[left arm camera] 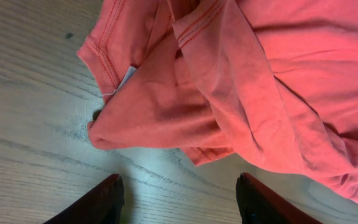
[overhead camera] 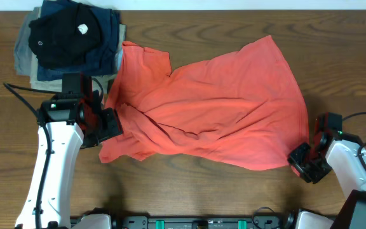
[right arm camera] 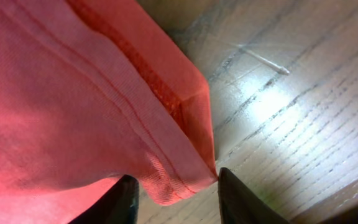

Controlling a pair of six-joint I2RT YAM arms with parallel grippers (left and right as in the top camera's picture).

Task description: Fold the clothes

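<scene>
Currently, the grasp step is in hand. T-shirt (overhead camera: 221, 108) lies crumpled at mid-table (overhead camera: 234, 197). Left gripper (left arm camera: 179, 190): jaws apart, empty, near the collar (left arm camera: 104, 62). Right gripper (right arm camera: 176, 193): jaws straddle the hem corner (right arm camera: 197, 124); clamping cannot be confirmed. Next: secure both edges, then spread flat.

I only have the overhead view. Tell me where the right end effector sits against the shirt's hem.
Observer: In the right wrist view, the right end effector has the coral T-shirt's stitched hem corner between its fingers.
Operator: Now report the left one.
Observer: The left end effector is open over bare table. The shirt's bunched edge lies just ahead, outside the fingers.
Operator: Give me any marking there.
Observer: A small white label shows at a fold.
</scene>
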